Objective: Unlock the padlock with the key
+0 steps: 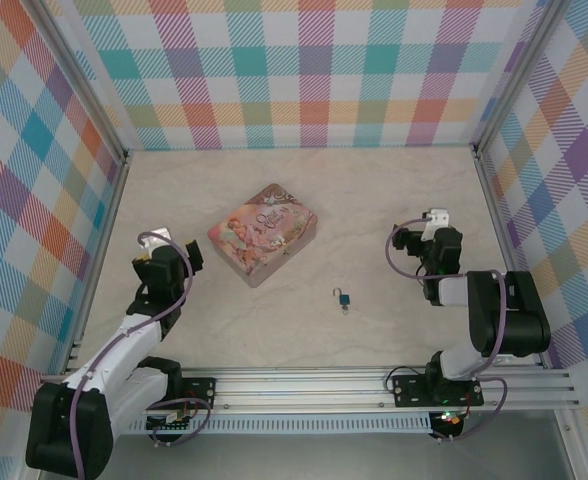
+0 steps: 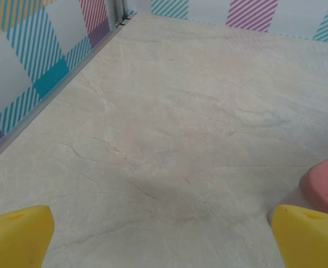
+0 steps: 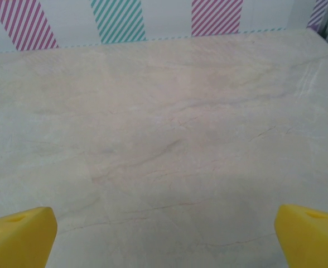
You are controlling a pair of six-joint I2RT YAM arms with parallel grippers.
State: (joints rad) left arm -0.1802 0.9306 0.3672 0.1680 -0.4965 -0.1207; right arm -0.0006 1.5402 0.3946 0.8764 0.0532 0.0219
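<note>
The padlock point(image 1: 344, 297) lies on the bare bench point(image 1: 374, 200), a little toward the near edge and closer to the right arm than to the left arm, well apart from both. Its teal-blue body points toward the near edge and its thin silver shackle toward the far wall. A dark fleck point(image 1: 345, 307) touches the body's near end (whether that is the key I cannot tell at this size).

A pink illustrated tin point(image 1: 263, 233) sits turned at an angle, beyond the padlock and to its left, closer to the left arm point(image 1: 124, 350) than to the right arm point(image 1: 484, 320).

The left fingers point(image 2: 16, 237) are spread wide, their 2 yellow tips at the bottom corners of the left wrist view with only bench between them. A rounded pink corner of the tin shows just beside the right-hand tip; I cannot tell if they touch.

The right fingers point(image 3: 312, 237) are also spread wide and hold nothing (bare marbled bench lies between the 2 yellow tips). They face the striped far wall point(image 3: 164, 19).
</note>
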